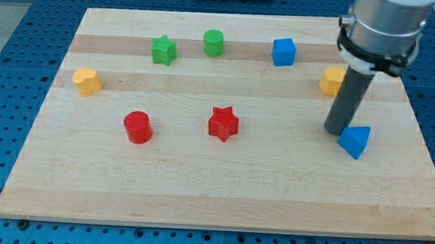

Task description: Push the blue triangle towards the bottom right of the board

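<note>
A pale wooden board [220, 205] lies on a blue perforated table, with small coloured blocks spread across it. The robot arm ends in a plain dark rod with no jaws, so it grips nothing. The rod's tip [336, 131] rests on the board at the upper left edge of the blue triangle [355, 140], touching it or very nearly, which looks like the right side for pushing it toward the view's bottom right. The triangle sits right of centre, with the corner unobstructed. A yellow block [330, 80] lies partly behind the rod, well away from that path.
</note>
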`<state>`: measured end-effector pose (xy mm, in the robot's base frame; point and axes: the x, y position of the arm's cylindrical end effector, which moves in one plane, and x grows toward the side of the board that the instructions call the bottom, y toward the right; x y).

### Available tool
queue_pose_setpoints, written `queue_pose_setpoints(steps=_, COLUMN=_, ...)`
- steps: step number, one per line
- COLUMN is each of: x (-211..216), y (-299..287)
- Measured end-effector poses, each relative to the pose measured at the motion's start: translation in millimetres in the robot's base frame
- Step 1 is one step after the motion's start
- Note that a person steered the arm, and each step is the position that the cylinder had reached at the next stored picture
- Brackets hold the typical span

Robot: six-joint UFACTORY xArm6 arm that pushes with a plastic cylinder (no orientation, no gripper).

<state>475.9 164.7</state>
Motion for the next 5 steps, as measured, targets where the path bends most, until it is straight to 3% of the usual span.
queue_pose_setpoints(steps=2, x=-50.2, y=13.5)
queue_pose_setpoints(steps=3, x=-41.6, y=35.4)
queue_pose_setpoints(steps=5, x=18.7, y=37.1)
